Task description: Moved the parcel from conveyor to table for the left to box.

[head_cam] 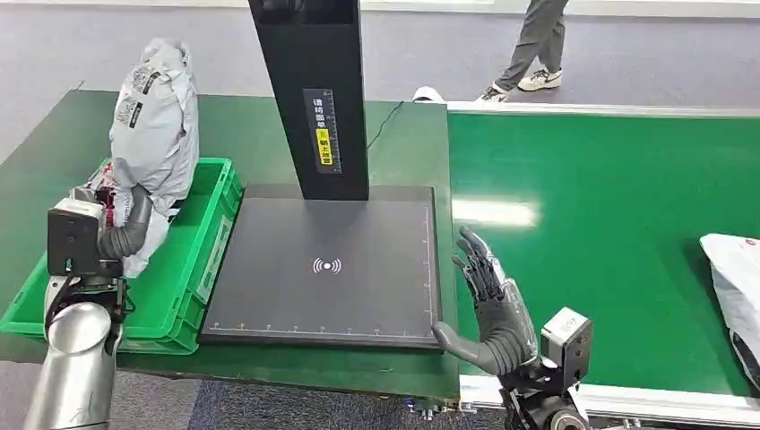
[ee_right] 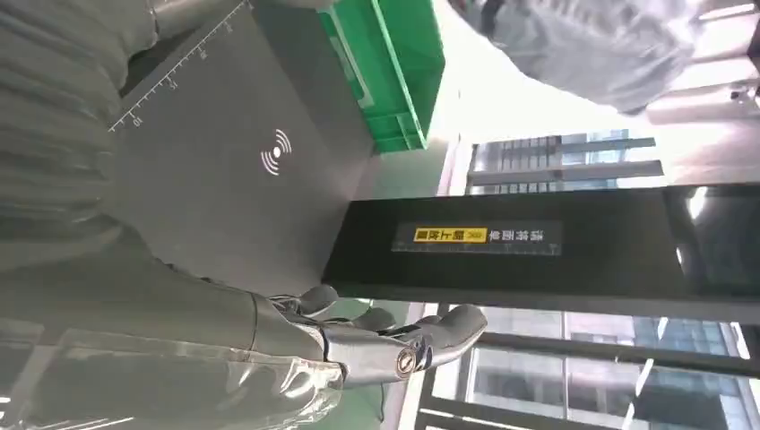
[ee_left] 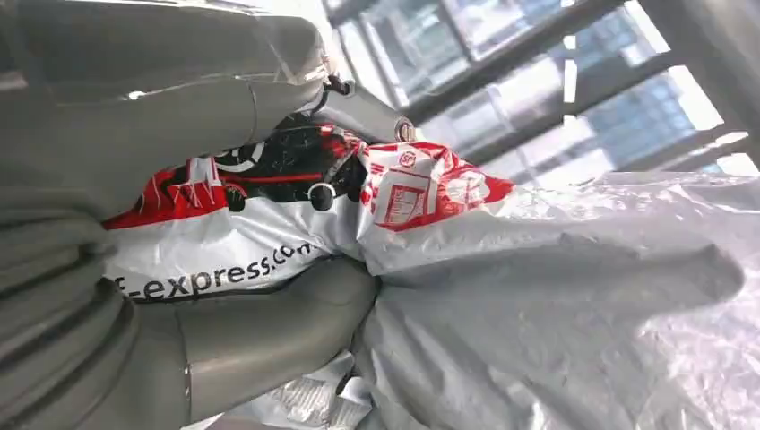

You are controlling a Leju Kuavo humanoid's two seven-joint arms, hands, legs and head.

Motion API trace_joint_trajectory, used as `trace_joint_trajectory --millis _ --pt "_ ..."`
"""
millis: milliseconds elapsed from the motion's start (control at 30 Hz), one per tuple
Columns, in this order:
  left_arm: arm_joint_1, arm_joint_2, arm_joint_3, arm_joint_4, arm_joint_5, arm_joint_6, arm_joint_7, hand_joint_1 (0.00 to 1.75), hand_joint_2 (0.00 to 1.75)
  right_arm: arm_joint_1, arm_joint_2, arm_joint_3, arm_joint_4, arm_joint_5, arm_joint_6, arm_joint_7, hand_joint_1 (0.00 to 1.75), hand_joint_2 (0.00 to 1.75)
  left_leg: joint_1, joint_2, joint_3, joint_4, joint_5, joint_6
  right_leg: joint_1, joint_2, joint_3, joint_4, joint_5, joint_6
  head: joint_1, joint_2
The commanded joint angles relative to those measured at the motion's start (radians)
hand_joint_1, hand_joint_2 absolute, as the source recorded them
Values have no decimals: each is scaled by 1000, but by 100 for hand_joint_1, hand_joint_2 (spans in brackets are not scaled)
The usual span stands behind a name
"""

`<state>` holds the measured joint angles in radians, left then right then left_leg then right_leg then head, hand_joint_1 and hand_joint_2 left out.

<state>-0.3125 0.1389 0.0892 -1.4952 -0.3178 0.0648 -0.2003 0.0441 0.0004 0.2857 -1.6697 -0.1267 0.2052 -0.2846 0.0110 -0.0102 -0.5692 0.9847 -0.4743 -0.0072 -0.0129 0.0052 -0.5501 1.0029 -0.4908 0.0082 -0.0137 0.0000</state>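
Two hands are ours here. Our left hand (head_cam: 121, 228) grips the grey crinkled plastic parcel (head_cam: 154, 134), which stands upright above the green plastic crate (head_cam: 208, 235) on the dark green table (head_cam: 260, 134). Our right hand (head_cam: 491, 309) holds nothing, fingers spread, just beside the flat black scanning pad (head_cam: 327, 269) and its black upright post (head_cam: 314, 90). A white parcel (head_cam: 737, 278) lies on the green conveyor belt (head_cam: 609, 233).
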Motion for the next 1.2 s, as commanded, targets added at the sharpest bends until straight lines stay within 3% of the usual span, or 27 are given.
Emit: trace_joint_trajectory --millis 33,300,333,433,467,500,867,1200 --pt "-12 0 85 229 -9 10 23 166 175 -32 19 -20 28 10 18 15 0 175 0 1 2 -1 0 0 0 0 1 -1 0 0 0 0" --pt "-33 2 105 296 -31 14 39 162 175 -60 25 -12 55 12 28 22 0 175 0 2 2 -2 1 0 0 1 1 -2 1 -1 0 0" --pt "14 -20 127 295 -28 18 47 152 175 -68 23 -4 68 10 33 29 0 175 0 3 2 -2 1 0 0 2 2 -2 1 -1 0 0" --pt "31 -23 127 280 -40 11 61 143 175 -66 21 -1 67 8 36 30 0 175 0 2 2 -2 0 1 0 1 2 -2 1 0 0 0" --pt "33 -24 128 280 -40 11 61 24 175 -66 21 -1 67 8 36 30 0 175 0 2 2 -2 0 0 0 1 2 -2 1 0 0 0" --pt "33 -24 131 277 -47 15 69 0 175 -68 23 1 67 6 36 33 0 175 0 1 1 -1 0 0 0 0 1 -1 0 0 0 0" --pt "59 -66 130 94 17 53 43 0 175 -64 24 7 52 2 21 47 0 175 0 1 -1 0 0 0 1 0 0 -1 0 0 0 0" --pt "186 -145 40 -268 139 185 -94 0 175 -35 35 -3 20 16 1 51 0 175 0 0 -1 0 0 1 0 -1 -1 0 0 0 0 0"
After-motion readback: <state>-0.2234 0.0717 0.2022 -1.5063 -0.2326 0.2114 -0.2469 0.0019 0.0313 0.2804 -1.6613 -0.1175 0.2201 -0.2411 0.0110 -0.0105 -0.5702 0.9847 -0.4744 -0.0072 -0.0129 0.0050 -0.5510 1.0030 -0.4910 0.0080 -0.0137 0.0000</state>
